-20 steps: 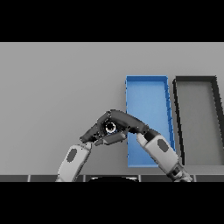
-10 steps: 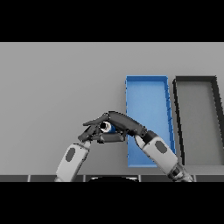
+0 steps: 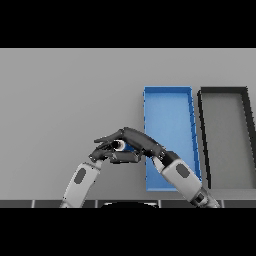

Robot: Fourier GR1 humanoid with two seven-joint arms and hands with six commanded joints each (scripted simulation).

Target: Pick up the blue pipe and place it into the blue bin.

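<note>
The blue pipe [image 3: 128, 148] lies low over the table just left of the blue bin [image 3: 168, 120]; only its pale round end and a sliver of blue show. My right hand [image 3: 139, 141] reaches in from the lower right across the bin's near right corner, and its fingers and thumb curl round the pipe. My left hand [image 3: 103, 154] sits directly below and to the left of it, fingers relaxed and pointing right, close under the pipe. Whether it touches the pipe is hidden.
A black bin [image 3: 225, 130] stands right beside the blue bin on its right. Both bins are long and run away from me. Grey table [image 3: 65, 100] stretches to the left and the back.
My right hand has flattened and stretched further left over the pipe, dropping slightly. The left hand has stayed under it.
</note>
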